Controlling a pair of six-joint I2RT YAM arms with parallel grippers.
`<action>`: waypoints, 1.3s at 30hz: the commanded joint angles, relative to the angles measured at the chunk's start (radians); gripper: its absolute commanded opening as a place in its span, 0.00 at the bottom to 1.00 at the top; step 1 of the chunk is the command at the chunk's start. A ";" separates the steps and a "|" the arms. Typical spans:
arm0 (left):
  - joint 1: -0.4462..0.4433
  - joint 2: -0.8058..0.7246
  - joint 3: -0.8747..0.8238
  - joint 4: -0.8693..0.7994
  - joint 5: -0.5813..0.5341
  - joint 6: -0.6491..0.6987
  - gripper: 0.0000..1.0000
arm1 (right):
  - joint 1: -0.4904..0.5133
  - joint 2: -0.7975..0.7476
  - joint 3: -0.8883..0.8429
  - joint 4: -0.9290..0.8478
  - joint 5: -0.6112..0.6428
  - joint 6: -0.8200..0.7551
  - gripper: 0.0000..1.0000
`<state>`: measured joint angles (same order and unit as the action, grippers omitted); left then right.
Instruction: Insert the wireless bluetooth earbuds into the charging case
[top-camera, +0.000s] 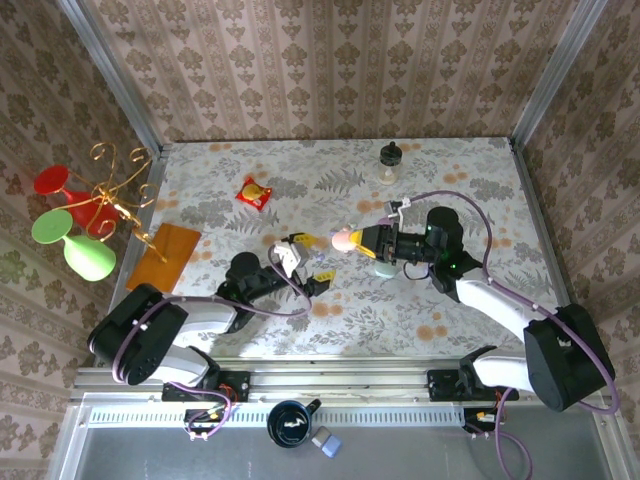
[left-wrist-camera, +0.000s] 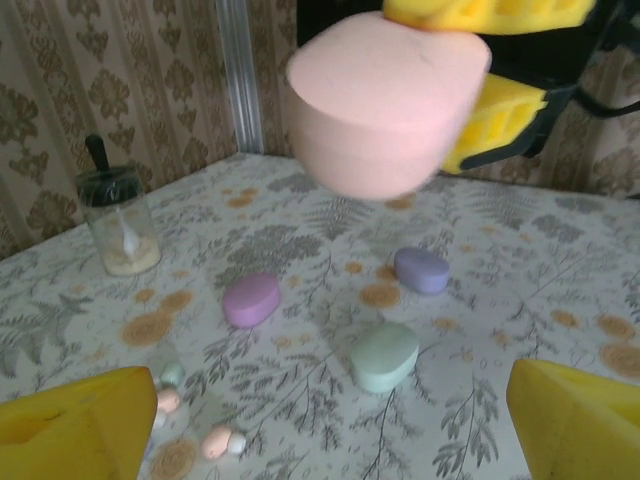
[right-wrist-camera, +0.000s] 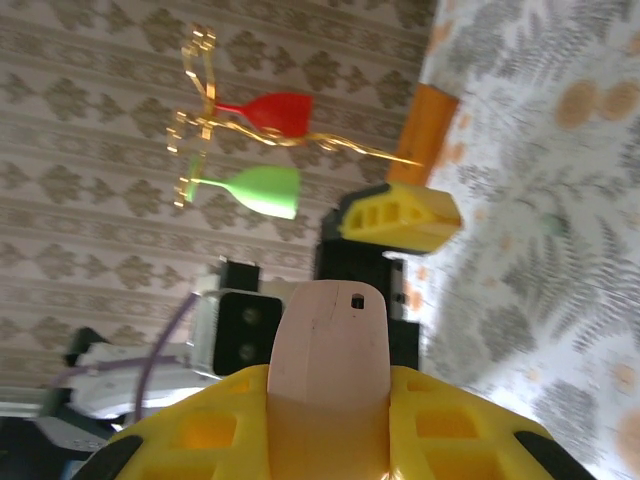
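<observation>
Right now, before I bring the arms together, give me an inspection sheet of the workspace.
surface: floral table, flat, no spill seen.
job's things: pink case in the air; purple case, lilac case, green case and loose earbuds on the table.
clutter: jar, red packet, orange pad.
grippers: right gripper jaws shut on the pink case; left gripper jaws open, empty.
cables: purple cables looped along both arms.
surroundings: patterned walls, glass rack at left.

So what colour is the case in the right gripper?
Pale pink case; left wrist view shows best.
</observation>
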<state>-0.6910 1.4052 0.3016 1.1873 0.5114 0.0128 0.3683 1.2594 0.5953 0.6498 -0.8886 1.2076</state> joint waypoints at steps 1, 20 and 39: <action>0.010 -0.029 0.011 0.107 0.053 -0.030 0.91 | 0.005 0.040 0.000 0.276 -0.025 0.203 0.08; 0.094 0.023 0.148 0.113 0.250 -0.070 0.68 | 0.061 0.256 0.014 0.649 -0.042 0.465 0.00; 0.096 0.008 0.175 0.113 0.348 -0.137 0.47 | 0.081 0.256 0.003 0.643 -0.073 0.428 0.00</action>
<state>-0.5983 1.4246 0.4461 1.2686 0.8238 -0.1013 0.4435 1.5059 0.5953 1.2499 -0.9436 1.6535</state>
